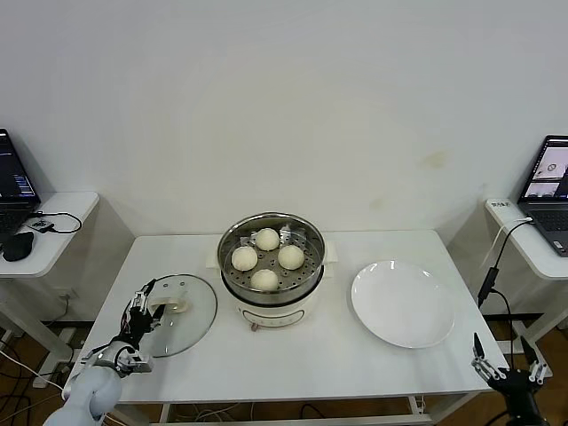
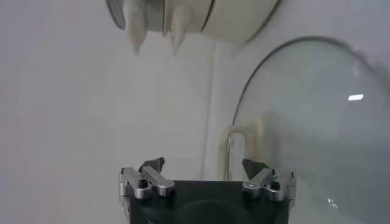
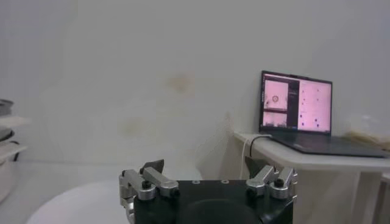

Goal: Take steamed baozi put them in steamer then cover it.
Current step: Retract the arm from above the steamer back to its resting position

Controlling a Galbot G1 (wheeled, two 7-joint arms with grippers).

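All four steamed baozi [image 1: 264, 258] are sitting in the steamer [image 1: 271, 266], so we're heading into the covering step: the left gripper [image 1: 142, 306], jaws wide open and empty, is hovering by the glass lid [image 1: 182, 312] handle [image 1: 170, 304] on the tabletop [image 1: 302, 355], nothing's blocking, while the right gripper [image 1: 508, 362] is idling open past the empty plate [image 1: 403, 303].

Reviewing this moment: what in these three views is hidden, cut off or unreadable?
- Steamer controls: head view, too small to read.
- Steamer in the left wrist view: only its side and handles, cut by the frame edge.
- Glass lid: left wrist view, cut off by the edge.
- White plate: right wrist view, mostly behind the right gripper.
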